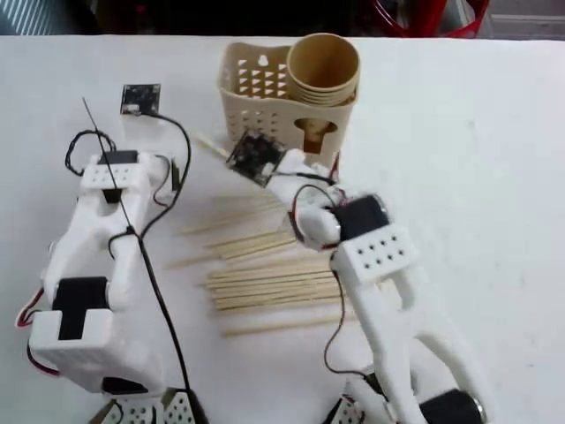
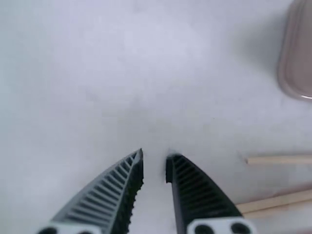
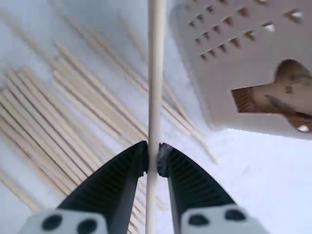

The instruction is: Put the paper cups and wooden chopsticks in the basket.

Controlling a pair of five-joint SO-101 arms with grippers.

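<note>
A cream plastic basket [image 1: 243, 84] stands at the back centre with a stack of paper cups [image 1: 322, 66] inside it. Many wooden chopsticks [image 1: 265, 283] lie loose on the white table in front of it. My right gripper [image 3: 152, 153] is shut on one chopstick [image 3: 156, 73], held above the pile [image 3: 58, 107] beside the basket wall [image 3: 243, 73]; a cup [image 3: 278, 97] shows through the handle hole. The right arm [image 1: 371, 256] leans toward the basket. My left gripper [image 2: 153, 156] hovers over bare table, slightly open and holding nothing, with chopstick ends [image 2: 278, 159] off to one side.
A small dark circuit board [image 1: 141, 99] with a black cable at the back left is the left arm's own wrist camera. A rounded beige edge [image 2: 297, 53] sits at the border of the left wrist view. Open white table stretches to the right of the basket.
</note>
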